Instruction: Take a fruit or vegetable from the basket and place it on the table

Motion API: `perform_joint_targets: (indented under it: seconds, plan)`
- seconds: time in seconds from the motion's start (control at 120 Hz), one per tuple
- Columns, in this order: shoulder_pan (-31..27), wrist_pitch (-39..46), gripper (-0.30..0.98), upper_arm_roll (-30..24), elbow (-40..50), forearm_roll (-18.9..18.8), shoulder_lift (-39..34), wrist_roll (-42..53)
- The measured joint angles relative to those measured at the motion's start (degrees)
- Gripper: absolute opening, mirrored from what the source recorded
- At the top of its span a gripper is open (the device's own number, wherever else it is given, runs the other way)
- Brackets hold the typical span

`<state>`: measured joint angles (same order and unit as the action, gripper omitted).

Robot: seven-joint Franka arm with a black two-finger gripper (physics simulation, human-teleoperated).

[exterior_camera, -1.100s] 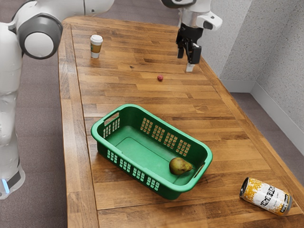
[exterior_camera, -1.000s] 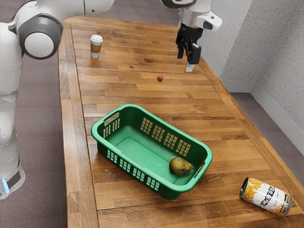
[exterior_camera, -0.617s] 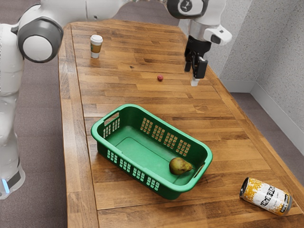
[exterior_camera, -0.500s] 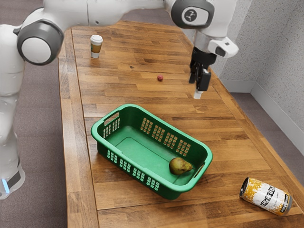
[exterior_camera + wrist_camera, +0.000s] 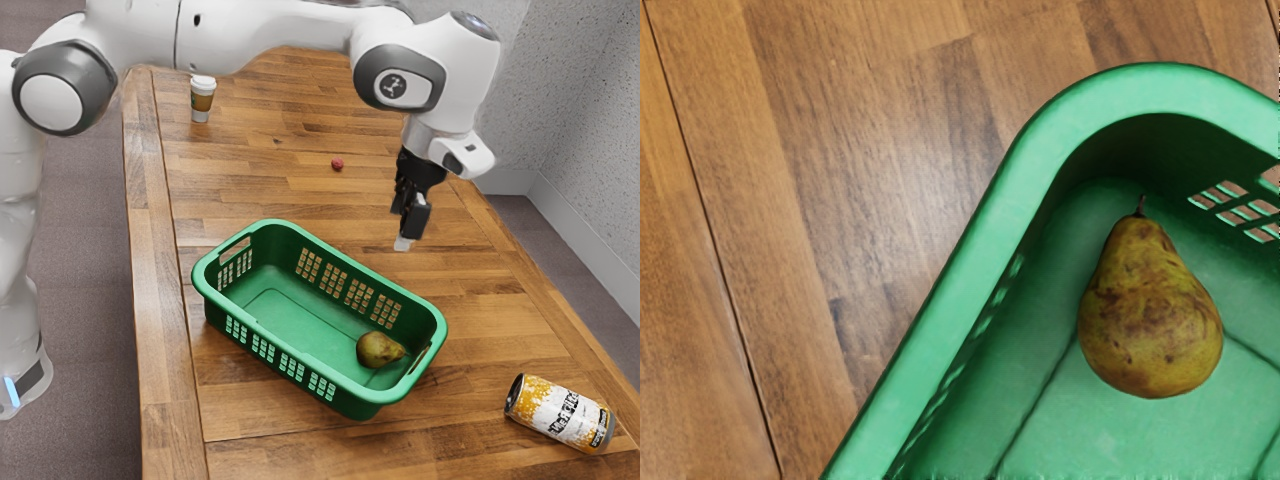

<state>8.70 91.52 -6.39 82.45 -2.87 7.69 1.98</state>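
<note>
Wooden counter [image 5: 480, 330] stretches beneath the jaws; whether they stand apart or together, I cannot tell. Below them, the pear [image 5: 380, 350] lies in the basket [image 5: 300, 318], so picking, lifting out and setting down all remain.

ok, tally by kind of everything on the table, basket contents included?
Basket: 1
Pear, in the basket: 1
Lidded cup: 1
Can, on its side: 1
Small red item, kind unclear: 1
Total: 5
</note>
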Motion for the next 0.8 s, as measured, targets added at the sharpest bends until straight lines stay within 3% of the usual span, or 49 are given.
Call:
perform_joint_targets:
  seconds: [0.242, 0.8]
  plan:
    - [4.8, 4.0, 0.69, 0.0, 5.6, -0.2, -3.0, 0.6]
    - [8.3, 9.4, 0.69, 0.0, 12.7, 0.4, -3.1, 1.5]
